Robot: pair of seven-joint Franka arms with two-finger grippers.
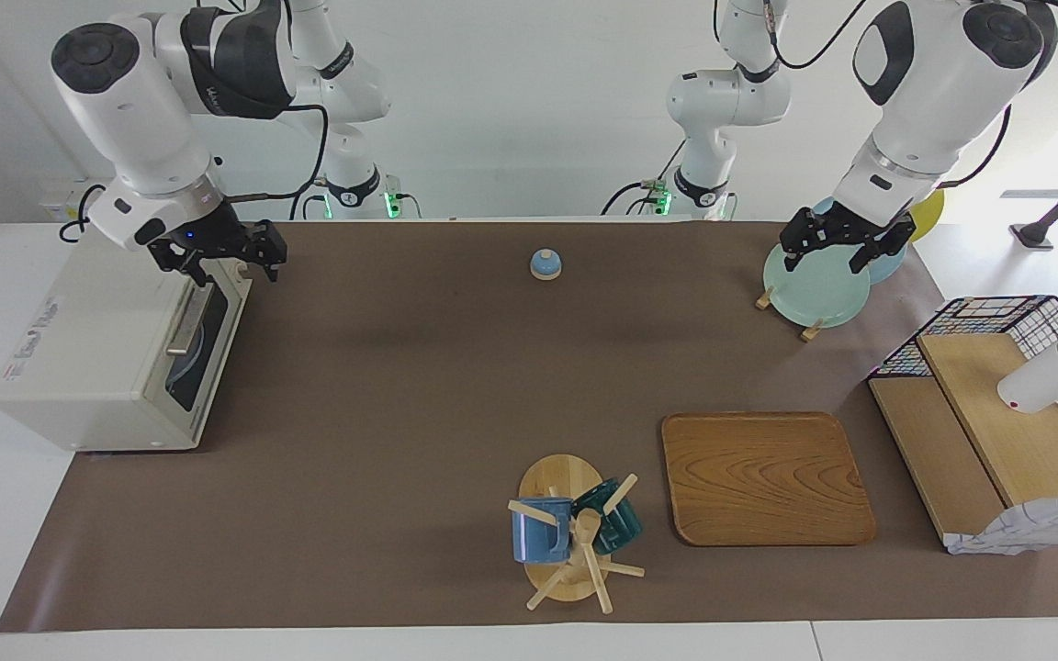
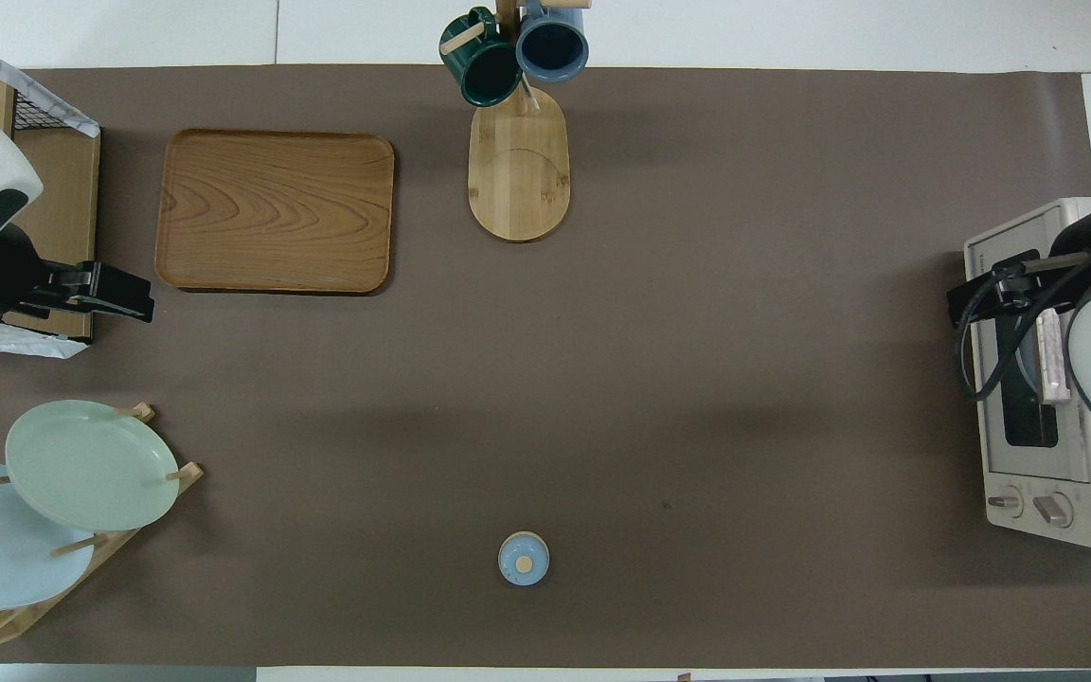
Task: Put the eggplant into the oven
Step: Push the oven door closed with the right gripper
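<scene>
The cream-white oven (image 1: 97,367) stands at the right arm's end of the table, its dark glass door shut with the bar handle (image 1: 185,323) across it. It also shows in the overhead view (image 2: 1043,493). The eggplant is not in view. My right gripper (image 1: 221,255) is open and empty, raised at the oven's door, nearer the end away from the robots; in the overhead view it (image 2: 981,296) is over the oven's door edge. My left gripper (image 1: 839,246) is open and empty, raised by the shelf's corner near the plate rack (image 1: 812,329); it also shows in the overhead view (image 2: 115,296).
A small blue bell (image 1: 545,264) sits mid-table near the robots. A wooden tray (image 1: 763,477) and a mug tree (image 1: 575,537) with two mugs lie farther out. A wire-and-wood shelf (image 1: 997,431) with a white bottle (image 1: 1043,378) stands at the left arm's end.
</scene>
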